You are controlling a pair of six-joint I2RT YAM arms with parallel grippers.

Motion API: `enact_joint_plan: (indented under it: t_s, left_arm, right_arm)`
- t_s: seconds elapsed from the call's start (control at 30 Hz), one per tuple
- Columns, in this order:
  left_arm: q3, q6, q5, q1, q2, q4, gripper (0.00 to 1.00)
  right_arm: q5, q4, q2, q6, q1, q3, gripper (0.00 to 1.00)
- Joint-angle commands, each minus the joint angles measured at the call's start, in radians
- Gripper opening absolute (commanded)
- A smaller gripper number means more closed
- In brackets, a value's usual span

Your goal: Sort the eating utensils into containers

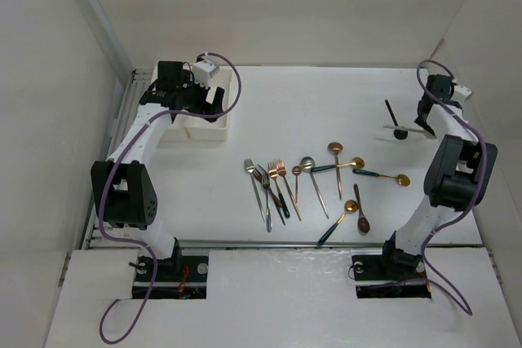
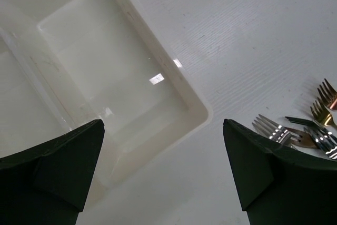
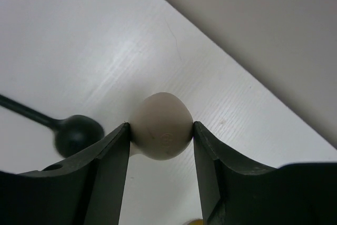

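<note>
Several forks (image 1: 267,187) and spoons (image 1: 336,165), silver, gold and copper, lie loose on the table's middle. The white double bin (image 1: 201,127) stands at the back left. My left gripper (image 1: 214,97) hangs open and empty above it. In the left wrist view the left gripper (image 2: 162,126) is over the bin's near corner (image 2: 196,105), with fork tines (image 2: 274,130) at the right. My right gripper (image 1: 426,125) is at the back right, shut on the bowl of a white spoon (image 3: 160,114). A black spoon (image 3: 79,133) lies just left of it, and it also shows in the top view (image 1: 397,124).
White walls close in the table on the left, back and right. The table's right edge (image 3: 253,82) runs close behind the right gripper. A metal rail (image 1: 122,112) runs along the left side by the bin.
</note>
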Motion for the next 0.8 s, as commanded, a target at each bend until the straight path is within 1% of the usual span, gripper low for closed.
enact_joint_plan:
  t_s: [0.0,0.07,0.1,0.17,0.2,0.27,0.3,0.33,0.37,0.4,0.43,0.5,0.53,0.57,0.63,0.67,0.7,0.77]
  left_arm:
    - [0.006,0.076,-0.035,-0.01,-0.031,0.009,0.94]
    - [0.029,0.117,-0.057,-0.022,-0.022,-0.013,0.94]
    - [0.054,0.131,-0.057,-0.022,-0.022,-0.014,0.94]
    - [0.086,0.156,-0.057,-0.046,-0.002,-0.049,0.94]
    - [0.107,0.184,-0.046,-0.046,-0.002,-0.061,0.94]
    - [0.166,0.217,-0.046,-0.074,0.02,-0.096,0.94]
    - [0.186,0.231,-0.046,-0.098,0.02,-0.107,0.94]
    - [0.221,0.261,-0.034,-0.111,0.02,-0.121,0.94]
    - [0.238,0.275,-0.034,-0.124,0.03,-0.133,0.94]
    - [0.253,0.287,0.0,-0.147,0.03,-0.161,0.94]
    - [0.267,0.297,0.02,-0.158,0.03,-0.174,0.95]
    - [0.304,0.312,0.076,-0.177,0.03,-0.219,0.95]
    - [0.315,0.321,0.142,-0.19,0.03,-0.233,0.95]
    - [0.324,0.321,0.176,-0.191,0.03,-0.247,0.97]
    - [0.342,0.321,0.274,-0.201,0.03,-0.271,0.97]
    - [0.355,0.303,0.297,-0.212,0.03,-0.283,0.97]
    - [0.365,0.289,0.319,-0.212,0.03,-0.284,0.98]
    - [0.375,0.243,0.363,-0.212,0.04,-0.284,0.98]
  right_arm:
    - [0.061,0.016,-0.092,-0.039,0.067,0.082,0.17]
    - [0.088,0.016,-0.124,-0.065,0.107,0.092,0.17]
    - [0.098,0.016,-0.135,-0.065,0.158,0.109,0.17]
    - [0.119,0.003,-0.164,-0.078,0.219,0.135,0.17]
    - [0.119,-0.007,-0.164,-0.078,0.289,0.152,0.17]
    - [0.119,-0.016,-0.173,-0.078,0.371,0.217,0.17]
    - [0.119,-0.026,-0.161,-0.078,0.412,0.244,0.17]
    - [0.119,-0.026,-0.15,-0.078,0.492,0.304,0.17]
    - [0.11,-0.038,-0.122,-0.078,0.53,0.336,0.17]
    - [0.11,-0.038,-0.105,-0.067,0.566,0.37,0.17]
    - [0.087,-0.038,-0.086,-0.053,0.63,0.404,0.17]
    - [0.072,-0.047,-0.036,-0.042,0.69,0.494,0.17]
    - [0.046,-0.047,-0.02,-0.042,0.716,0.52,0.17]
    - [0.029,-0.037,-0.006,-0.042,0.762,0.563,0.17]
    - [0.015,-0.012,0.024,-0.042,0.805,0.592,0.17]
    - [0.015,-0.012,0.034,-0.051,0.842,0.605,0.17]
    - [0.004,-0.001,0.043,-0.052,0.854,0.629,0.17]
    - [-0.008,-0.001,0.058,-0.052,0.879,0.651,0.17]
